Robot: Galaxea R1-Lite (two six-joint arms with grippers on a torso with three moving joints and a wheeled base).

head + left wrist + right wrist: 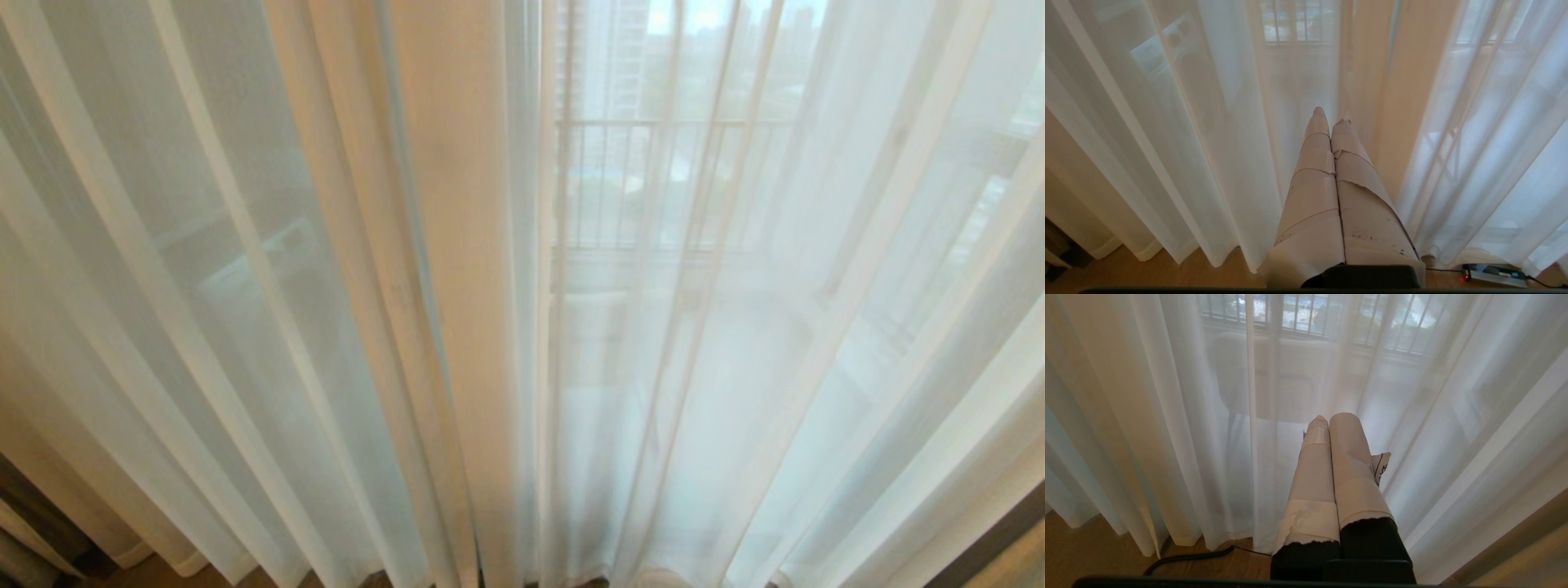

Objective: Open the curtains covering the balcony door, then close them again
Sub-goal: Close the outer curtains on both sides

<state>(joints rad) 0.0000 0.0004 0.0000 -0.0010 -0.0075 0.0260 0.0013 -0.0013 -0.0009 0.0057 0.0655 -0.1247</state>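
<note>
- Wooden floor [1081, 547], light brown.
- Black cable [1184, 558] lying on it.
- Small dark device [1492, 272] with a red light, on the floor.
- Balcony railing [653, 184] outside.

My left gripper [1331, 115] has two long tapered fingers [1312, 183] wrapped in pale, torn tape with dark specks, on a black base. My right gripper [1333, 418] wears similar tape over black fingers [1349, 457], a paper tag [1382, 465] alongside.
</note>
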